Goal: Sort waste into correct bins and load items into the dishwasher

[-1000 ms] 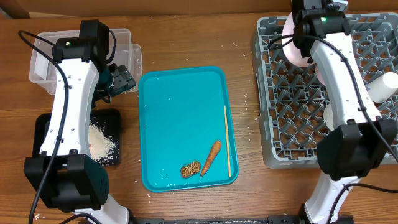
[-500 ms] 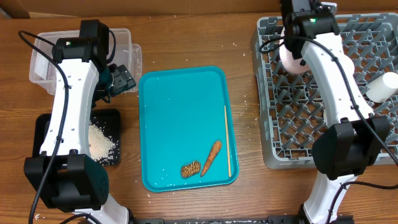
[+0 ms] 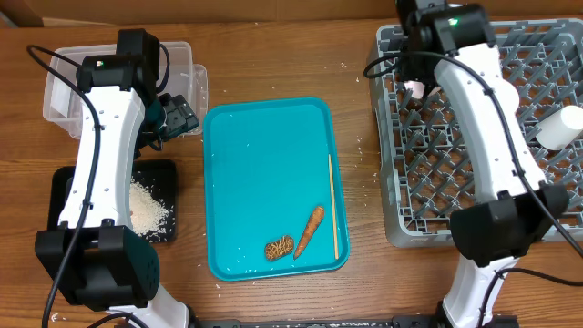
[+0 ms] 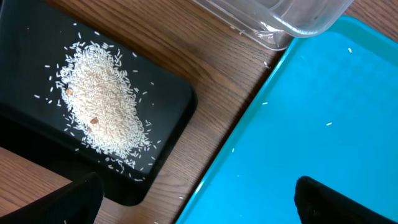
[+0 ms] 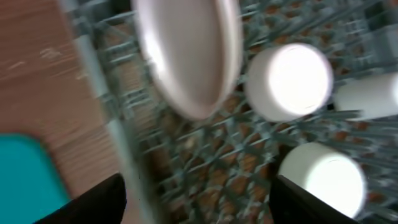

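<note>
The grey dishwasher rack (image 3: 421, 191) stands at the right. My right gripper (image 3: 414, 73) is opening over its far-left corner with nothing between the fingers (image 5: 93, 202). Just beyond them a pale pink plate (image 5: 189, 56) stands on edge in the rack, next to round white cups (image 5: 289, 81). An orange carrot piece (image 3: 310, 230) and a brown ridged lump (image 3: 279, 247) lie at the teal tray's near right. White rice (image 4: 99, 106) is piled on the black tray (image 3: 164, 178). The clear tub (image 3: 68, 91) sits at the far left. My left gripper (image 3: 178, 117) is open and empty above the teal tray's left edge.
A thin wooden stick (image 3: 332, 205) lies along the right side of the teal tray (image 3: 264, 164). Another white cup (image 3: 557, 128) lies at the rack's right edge. Loose rice grains dot the wood around the trays.
My right gripper is opening and has let go of the pale pink plate, which now stands in the rack. That arm has shifted left. The left arm has not moved.
</note>
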### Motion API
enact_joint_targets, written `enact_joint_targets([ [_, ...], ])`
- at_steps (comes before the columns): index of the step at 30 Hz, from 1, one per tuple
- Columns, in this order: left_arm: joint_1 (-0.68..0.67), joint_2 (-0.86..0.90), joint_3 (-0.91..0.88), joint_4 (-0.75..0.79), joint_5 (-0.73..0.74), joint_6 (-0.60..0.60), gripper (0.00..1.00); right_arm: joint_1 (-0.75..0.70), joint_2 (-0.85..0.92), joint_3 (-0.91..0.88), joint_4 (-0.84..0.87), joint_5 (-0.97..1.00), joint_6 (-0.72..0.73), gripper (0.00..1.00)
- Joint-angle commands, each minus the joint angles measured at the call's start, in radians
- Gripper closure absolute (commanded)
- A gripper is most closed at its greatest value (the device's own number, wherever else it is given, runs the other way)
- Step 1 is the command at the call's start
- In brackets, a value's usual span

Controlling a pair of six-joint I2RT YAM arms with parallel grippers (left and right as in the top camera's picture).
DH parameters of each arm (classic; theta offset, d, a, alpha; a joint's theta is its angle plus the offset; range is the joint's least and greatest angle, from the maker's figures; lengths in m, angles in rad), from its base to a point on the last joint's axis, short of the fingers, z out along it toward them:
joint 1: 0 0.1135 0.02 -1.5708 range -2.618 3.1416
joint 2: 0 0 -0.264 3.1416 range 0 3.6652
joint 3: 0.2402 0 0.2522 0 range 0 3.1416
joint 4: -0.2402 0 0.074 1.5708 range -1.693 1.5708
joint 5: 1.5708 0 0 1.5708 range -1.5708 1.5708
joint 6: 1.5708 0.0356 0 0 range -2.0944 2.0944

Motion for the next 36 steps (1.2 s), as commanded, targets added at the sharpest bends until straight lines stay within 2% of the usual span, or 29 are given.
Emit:
enact_joint_targets([
  [1, -0.002, -0.005, -0.006, 0.000, -0.013, -0.017, 0.00, 0.006, -0.092, 0.079, -0.047, -0.378, 0.005, 0.17],
  [3, -0.002, -0.005, -0.006, 0.000, -0.013, -0.017, 0.00, 0.006, -0.109, 0.079, -0.080, -0.525, -0.008, 0.01],
  [6, -0.002, -0.005, -0.006, 0.000, -0.013, -0.017, 0.00, 0.017, -0.109, 0.076, -0.151, -0.743, -0.092, 0.00],
  [8, -0.002, -0.005, -0.006, 0.000, -0.013, -0.017, 0.00, 0.042, -0.106, 0.056, -0.184, -0.818, -0.142, 0.00],
  [12, -0.002, -0.005, -0.006, 0.000, -0.013, -0.017, 0.00, 0.119, -0.104, -0.027, -0.172, -0.809, -0.092, 0.00],
  [18, -0.001, -0.005, -0.006, 0.000, -0.013, -0.017, 0.00, 0.269, -0.104, -0.216, -0.085, -0.605, 0.219, 0.00],
  [22, -0.002, -0.005, -0.006, 0.000, -0.013, -0.017, 0.00, 0.340, -0.104, -0.336, -0.044, -0.652, 0.349, 0.00],
  [29, -0.002, -0.005, -0.006, 0.000, -0.013, -0.017, 0.00, 0.433, -0.104, -0.555, 0.143, -0.700, 0.423, 0.00],
  [36, -0.002, -0.005, -0.006, 0.000, -0.013, -0.017, 0.00, 0.447, -0.104, -0.734, 0.275, -0.755, 0.462, 0.00],
])
